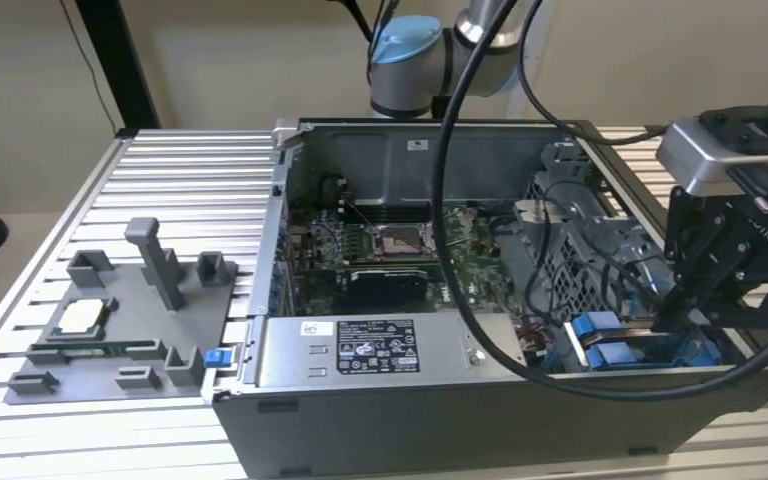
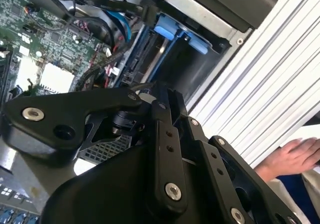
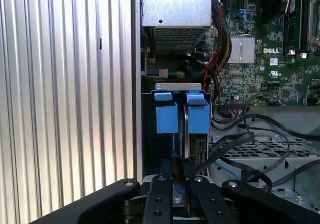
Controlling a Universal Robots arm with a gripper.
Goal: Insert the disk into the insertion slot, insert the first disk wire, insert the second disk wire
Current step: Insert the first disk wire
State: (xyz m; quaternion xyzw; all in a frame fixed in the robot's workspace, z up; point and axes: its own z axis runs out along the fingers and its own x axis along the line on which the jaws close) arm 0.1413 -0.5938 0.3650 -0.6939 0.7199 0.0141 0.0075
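The open computer case point(image 1: 281, 190) lies on a ribbed metal table point(image 1: 184, 180) with the arm's base behind it; in the exterior view the gripper point(image 1: 662, 322) reaches down into the case's corner on the exterior view's right, its tips at the insertion slot point(image 1: 631, 345) beside two blue tabs point(image 1: 608, 355); thick black cables point(image 1: 444, 150) loop from the arm across the case, and one sweeps along the front edge close to the slot; a grey labelled box point(image 1: 371, 350) sits near the slot on the exterior view's left, and a grey tray point(image 1: 91, 370) of parts rests on the table, well apart; in the second wrist view the gripper's black linkage crowds the foreground, with the blue tabs point(image 2: 172, 29) and the dark mouth of the slot beyond, a blue cable point(image 2: 120, 19) and the green circuit board point(image 2: 45, 29) beside them, and a person's hand point(image 2: 292, 156) resting on the table slats outside the case; in the first wrist view the fingers point(image 3: 160, 194) are drawn close together, clamped on a black disk wire beside the disk point(image 3: 186, 134), which stands on edge and runs between the two tabs down into the slot; black wires point(image 3: 240, 144) curl just beside it over a perforated cage point(image 3: 270, 149), and a bundle of coloured wires point(image 3: 220, 39) hangs near the slot's far end.
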